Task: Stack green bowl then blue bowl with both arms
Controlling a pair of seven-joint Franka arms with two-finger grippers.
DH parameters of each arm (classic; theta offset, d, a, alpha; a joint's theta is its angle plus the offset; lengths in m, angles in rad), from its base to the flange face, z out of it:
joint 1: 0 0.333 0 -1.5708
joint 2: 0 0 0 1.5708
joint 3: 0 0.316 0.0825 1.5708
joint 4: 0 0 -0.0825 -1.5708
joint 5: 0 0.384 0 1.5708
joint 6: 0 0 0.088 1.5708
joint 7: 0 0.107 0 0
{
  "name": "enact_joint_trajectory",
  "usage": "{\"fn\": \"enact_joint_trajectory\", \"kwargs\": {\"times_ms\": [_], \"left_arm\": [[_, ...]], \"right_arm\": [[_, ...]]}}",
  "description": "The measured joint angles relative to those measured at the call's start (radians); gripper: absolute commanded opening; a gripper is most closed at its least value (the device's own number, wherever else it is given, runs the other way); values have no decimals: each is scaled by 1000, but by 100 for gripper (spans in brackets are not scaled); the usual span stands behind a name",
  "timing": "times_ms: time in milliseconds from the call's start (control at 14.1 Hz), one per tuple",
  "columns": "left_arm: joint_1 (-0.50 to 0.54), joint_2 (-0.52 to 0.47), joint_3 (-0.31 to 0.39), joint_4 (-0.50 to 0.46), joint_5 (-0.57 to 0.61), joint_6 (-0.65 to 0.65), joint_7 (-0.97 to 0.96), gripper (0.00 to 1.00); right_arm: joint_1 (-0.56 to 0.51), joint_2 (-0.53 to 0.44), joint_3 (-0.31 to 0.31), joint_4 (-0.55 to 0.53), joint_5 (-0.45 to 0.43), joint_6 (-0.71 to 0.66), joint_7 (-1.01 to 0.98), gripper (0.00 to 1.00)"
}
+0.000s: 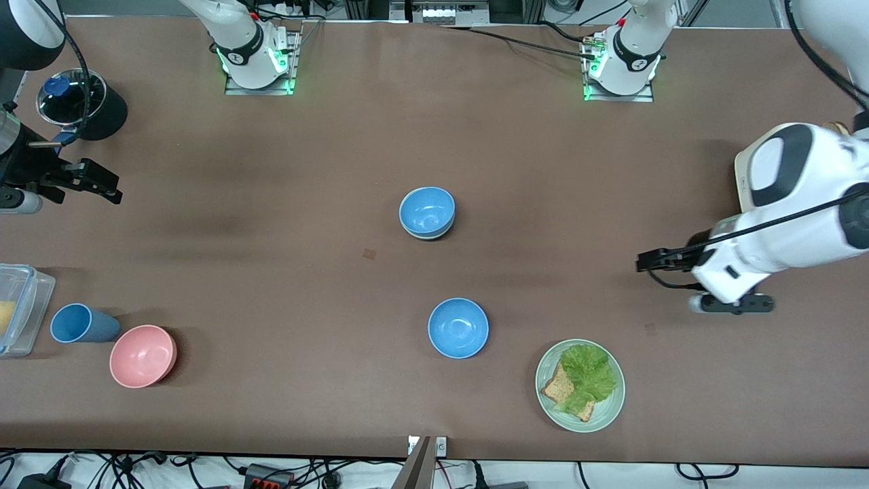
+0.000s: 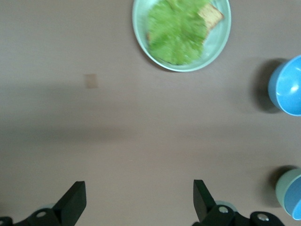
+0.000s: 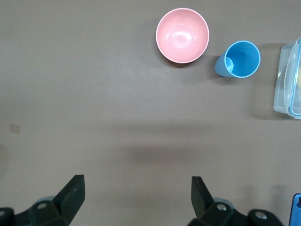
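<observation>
The blue bowl (image 1: 427,210) sits nested in the green bowl (image 1: 428,234); both the left gripper (image 1: 643,261) and right gripper (image 1: 102,183) hang with fingers spread, well away from the stack.

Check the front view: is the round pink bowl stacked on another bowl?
No, the round pink bowl sits alone on the table beside the blue cup.

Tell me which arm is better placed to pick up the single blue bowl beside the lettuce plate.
Probably the left. The left gripper, open, hangs closer to that blue bowl, which its wrist view shows. The right gripper, open, waits at the right arm's end.
</observation>
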State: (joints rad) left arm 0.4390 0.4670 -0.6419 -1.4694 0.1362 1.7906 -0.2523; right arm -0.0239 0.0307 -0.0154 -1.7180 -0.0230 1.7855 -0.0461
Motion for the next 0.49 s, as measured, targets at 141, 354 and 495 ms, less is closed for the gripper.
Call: {"fn": "enact_joint_trajectory", "kwargs": {"times_ms": [141,354,495], "left_arm": [[-75,-83,131,-5,-30,-28,26,100],[-361,-240,497,-56,-104,-98,228,100],[-474,-301,648,-85,-123,-134,278,100]], "right_arm": [[0,0,0,-4,0,-27,8,100],[0,0,0,-5,0,-46,9,100],[0,0,0,-5,0,-47,9,100]]}}
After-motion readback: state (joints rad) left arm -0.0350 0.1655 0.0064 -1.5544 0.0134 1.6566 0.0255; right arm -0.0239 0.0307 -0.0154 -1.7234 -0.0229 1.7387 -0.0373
